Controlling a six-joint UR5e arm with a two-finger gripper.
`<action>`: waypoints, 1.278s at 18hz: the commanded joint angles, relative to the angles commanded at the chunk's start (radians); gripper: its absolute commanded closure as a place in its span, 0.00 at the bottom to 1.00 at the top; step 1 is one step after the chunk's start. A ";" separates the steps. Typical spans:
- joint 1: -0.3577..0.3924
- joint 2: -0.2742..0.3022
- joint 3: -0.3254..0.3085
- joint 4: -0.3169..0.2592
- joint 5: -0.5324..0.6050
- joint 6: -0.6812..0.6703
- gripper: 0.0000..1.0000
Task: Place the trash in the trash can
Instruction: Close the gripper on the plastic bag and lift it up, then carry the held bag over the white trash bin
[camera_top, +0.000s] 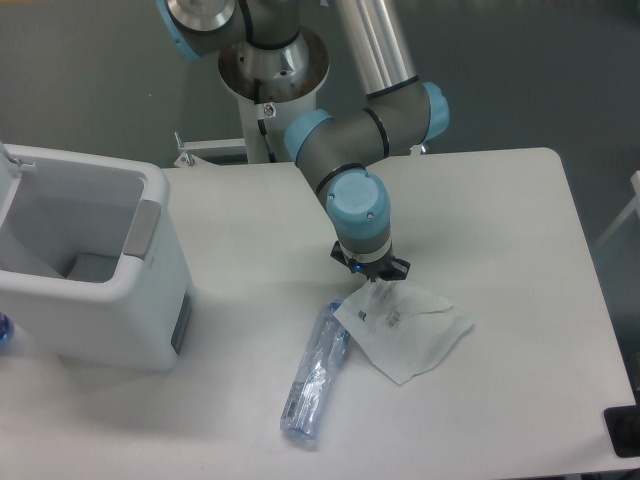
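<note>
White plastic packet (405, 326) with black print is lying flat on the white table (500, 220), roughly in the middle, and the gripper (371, 283) is right down on its upper left corner. That corner looks a bit lifted and crinkled where the fingers meet it, so it looks pinched, but honestly the blue wrist cap (358, 208) sits right over the fingers from this angle and I can't tell for sure whether they're clamped on the packet or just touching it. Arm (350, 140) comes in from the grey and blue base at the top of the shot and bends down over the table. Just left of the packet is the slim clear bottle (316, 370), lying on its side and angled, top end up near the packet's left edge (touching or nearly, hard to say) and the other end pointing toward the front edge of the table. Can't really make out the cap from here. The trash can (95, 270) is the big white boxy bin over at the left side of the table, well apart from both pieces of trash, open on top with a grey inner panel and a grey strip on the side facing the bottle. Neither item is in it yet.
</note>
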 joint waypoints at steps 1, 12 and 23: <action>0.005 0.006 0.008 -0.002 -0.005 0.002 1.00; 0.055 0.150 0.068 -0.012 -0.290 -0.023 1.00; 0.048 0.341 0.065 -0.025 -0.693 -0.137 1.00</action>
